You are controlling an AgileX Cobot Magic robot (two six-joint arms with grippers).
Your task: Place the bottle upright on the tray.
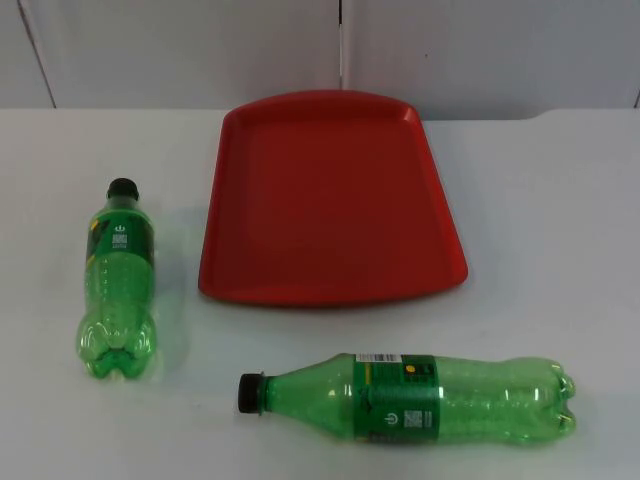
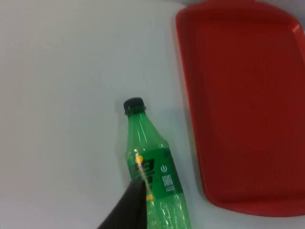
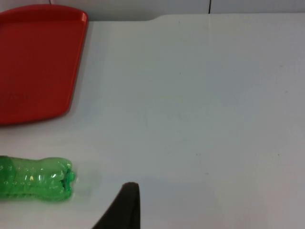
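Overhead, a red tray (image 1: 330,200) sits at upper centre of the white table (image 1: 560,220). Two green bottles lie on their sides. The small bottle (image 1: 118,280) lies at the left of the frame, black cap pointing to the wall, just beside the tray's left edge but apart from it. The large bottle (image 1: 420,398) lies across the lower centre, cap to the left, below the tray.

The left wrist view adds one black fingertip (image 2: 126,207) of the left gripper above the small bottle's (image 2: 151,169) label; its opening cannot be told.

The right wrist view gives a fingertip (image 3: 121,207) of the right gripper near the large bottle's (image 3: 35,178) base; its opening cannot be told either.
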